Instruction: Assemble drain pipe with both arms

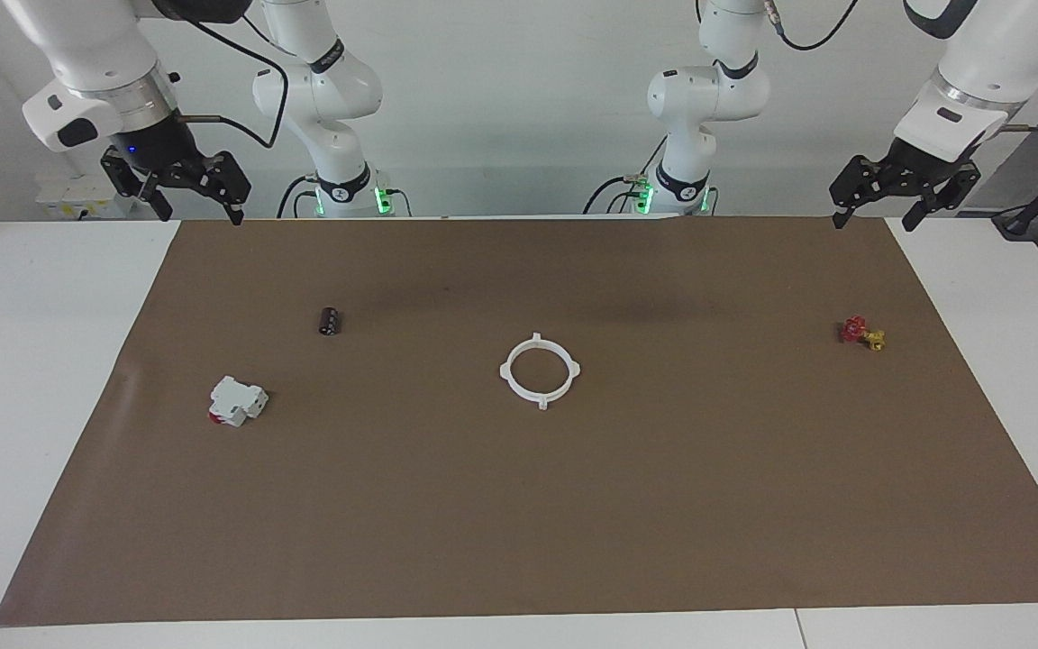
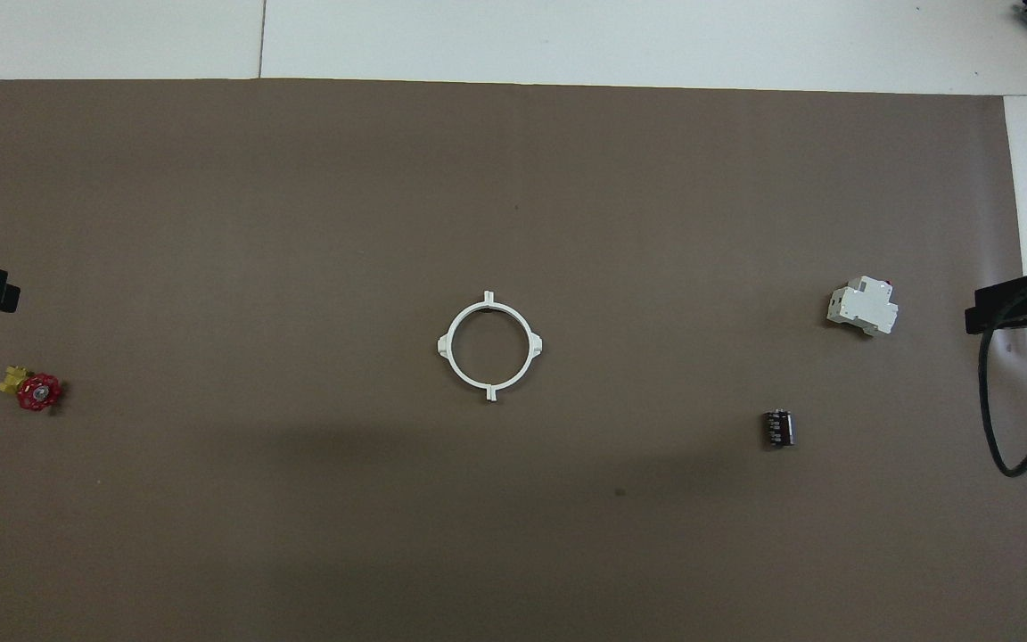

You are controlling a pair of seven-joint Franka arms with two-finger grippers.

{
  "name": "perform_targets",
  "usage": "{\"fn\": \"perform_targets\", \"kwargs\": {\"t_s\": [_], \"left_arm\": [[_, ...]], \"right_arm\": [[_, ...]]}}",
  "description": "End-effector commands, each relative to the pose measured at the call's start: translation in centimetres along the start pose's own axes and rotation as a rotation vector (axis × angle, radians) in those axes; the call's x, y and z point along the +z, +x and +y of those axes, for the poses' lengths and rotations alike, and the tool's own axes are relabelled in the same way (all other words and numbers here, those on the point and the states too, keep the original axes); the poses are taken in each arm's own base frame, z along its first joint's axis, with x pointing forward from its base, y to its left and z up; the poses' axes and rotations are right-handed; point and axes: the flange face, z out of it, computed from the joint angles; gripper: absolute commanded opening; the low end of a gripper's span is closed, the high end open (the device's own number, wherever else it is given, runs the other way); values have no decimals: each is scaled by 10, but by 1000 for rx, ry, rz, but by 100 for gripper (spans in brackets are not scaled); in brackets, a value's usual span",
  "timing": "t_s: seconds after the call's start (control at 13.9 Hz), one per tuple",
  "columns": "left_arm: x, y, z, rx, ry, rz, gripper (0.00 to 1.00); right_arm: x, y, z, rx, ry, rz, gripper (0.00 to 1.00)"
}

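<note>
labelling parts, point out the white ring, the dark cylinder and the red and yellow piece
white ring (image 1: pixel 510 379): facing view, on its band.
dark cylinder (image 1: pixel 331 321): facing view, mid-body.
red and yellow piece (image 2: pixel 38 392): overhead view, red wheel.

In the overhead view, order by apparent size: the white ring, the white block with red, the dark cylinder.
1. White ring
2. White block with red
3. Dark cylinder

All three lie on the brown mat.

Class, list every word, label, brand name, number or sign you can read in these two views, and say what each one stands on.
None can be read.
Dark cylinder: pale marks on its side, too small to read.
White block with red: no legible print.
Arm bases: dark bands with a small mark, too blurred to read.
Drain pipe ring, red and yellow valve, brown mat: no writing shows.
</note>
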Motion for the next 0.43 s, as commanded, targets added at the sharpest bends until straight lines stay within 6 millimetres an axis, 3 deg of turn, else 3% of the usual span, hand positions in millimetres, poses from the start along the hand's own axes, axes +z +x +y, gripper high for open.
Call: {"fn": "perform_targets", "kwargs": {"t_s": [0.0, 0.36], "left_arm": [[0, -14, -1, -29, -16, -10, 100], [1, -12, -1, -14, -14, 0, 100]], "right_arm": [[0, -4, 0, -11, -3, 17, 100], [0, -4, 0, -11, -3, 17, 100]]}}
